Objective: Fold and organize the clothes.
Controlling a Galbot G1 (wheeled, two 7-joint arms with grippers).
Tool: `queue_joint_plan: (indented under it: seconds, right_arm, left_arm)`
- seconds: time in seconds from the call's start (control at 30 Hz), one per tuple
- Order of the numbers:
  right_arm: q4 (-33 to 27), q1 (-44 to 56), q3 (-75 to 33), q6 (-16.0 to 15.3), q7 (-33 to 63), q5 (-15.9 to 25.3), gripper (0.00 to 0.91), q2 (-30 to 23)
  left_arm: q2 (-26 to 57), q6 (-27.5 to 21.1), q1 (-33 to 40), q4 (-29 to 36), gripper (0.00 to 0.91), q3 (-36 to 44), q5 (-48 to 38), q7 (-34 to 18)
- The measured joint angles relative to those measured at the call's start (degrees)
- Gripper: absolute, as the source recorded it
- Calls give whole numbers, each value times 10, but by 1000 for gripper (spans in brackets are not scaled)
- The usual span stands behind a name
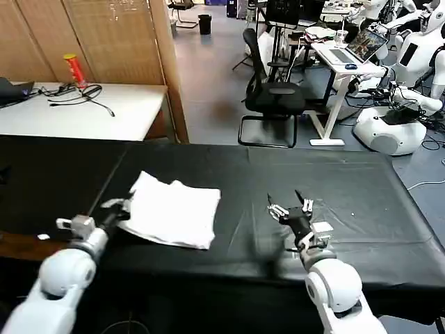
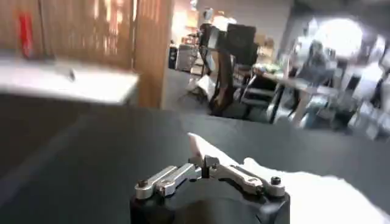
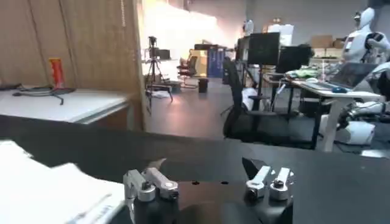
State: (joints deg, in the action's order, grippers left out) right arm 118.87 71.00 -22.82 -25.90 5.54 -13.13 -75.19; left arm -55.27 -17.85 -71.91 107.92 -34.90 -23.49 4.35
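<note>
- My left gripper [image 1: 119,207] is low at the near left, touching the white T-shirt's [image 1: 174,212] left edge, fingers pressed together.
- My right gripper [image 1: 289,202] hovers over the black tablecloth [image 1: 361,202], fingers spread wide, well apart from the shirt.
- The shirt lies between them, already folded small (I think only neatening is left).

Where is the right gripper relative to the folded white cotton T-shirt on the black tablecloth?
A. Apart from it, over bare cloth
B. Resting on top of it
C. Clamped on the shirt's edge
A: the right gripper, fingers open, sits over bare black tablecloth, clear of the folded white cotton T-shirt.
</note>
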Motion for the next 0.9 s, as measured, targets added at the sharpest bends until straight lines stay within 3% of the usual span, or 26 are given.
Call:
queue_joint_plan:
  seconds: [0.3, 0.5, 0.73, 0.9]
  right_arm:
    - [-1, -2, 2, 0, 0, 0, 878, -5]
    - [-1, 2, 2, 0, 0, 1, 878, -10]
    - [5, 10, -2, -2, 0, -1, 878, -10]
    - [2, 11, 2, -9, 1, -31, 878, -9]
  left_arm:
    - [143, 25, -43, 23, 0, -92, 50, 2]
    - [161, 4, -52, 65, 0, -110, 55, -11]
    - [98, 11, -45, 107, 0, -26, 37, -30]
    - [30, 0, -32, 125, 0, 63, -13, -57]
